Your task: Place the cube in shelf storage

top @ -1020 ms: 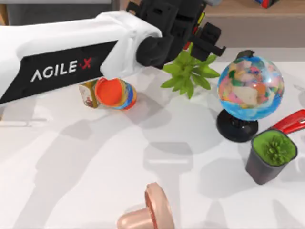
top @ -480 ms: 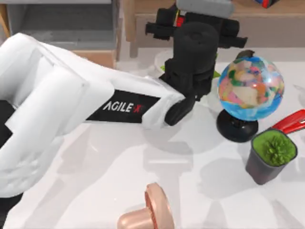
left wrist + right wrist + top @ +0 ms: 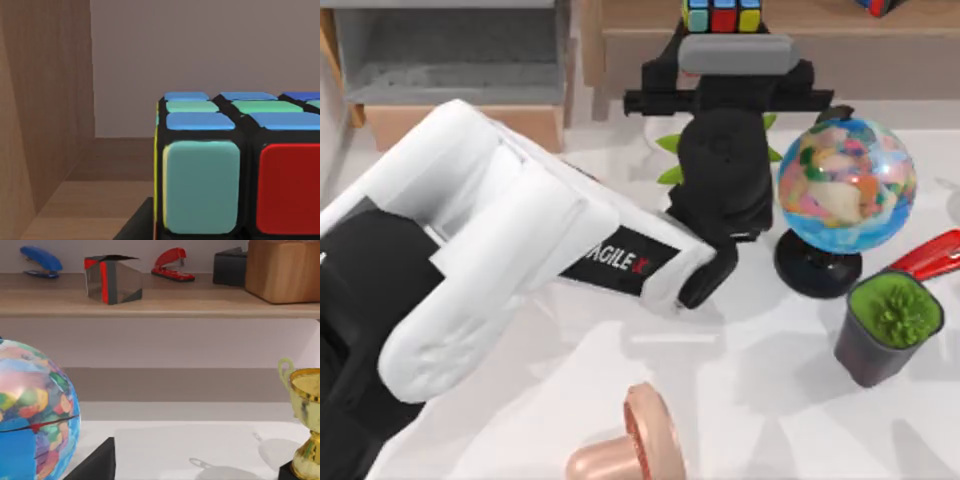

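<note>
The cube (image 3: 723, 14), a black grid with blue, red and yellow squares showing from above, is over the tan board of the shelf storage (image 3: 840, 20) at the back, above its taupe front panel (image 3: 890, 68). My left gripper (image 3: 724, 35) reaches across the table from the left and is shut on the cube. In the left wrist view the cube (image 3: 235, 170) is very close, showing teal, red and blue squares, with a wooden shelf wall (image 3: 45, 100) beside it and a wooden floor below. My right arm is parked off to the right.
A globe (image 3: 845, 185) stands just right of my left wrist, with a potted green plant (image 3: 890, 325) and a red stapler (image 3: 932, 255) nearer the front right. A leafy plant (image 3: 670, 160) is partly behind the arm. A pink object (image 3: 625, 445) lies at the front. A grey-lined compartment (image 3: 450, 50) is back left.
My left arm has swung toward the back and carried the cube up to the shelf board. The arm now hides the can with the orange lid.
</note>
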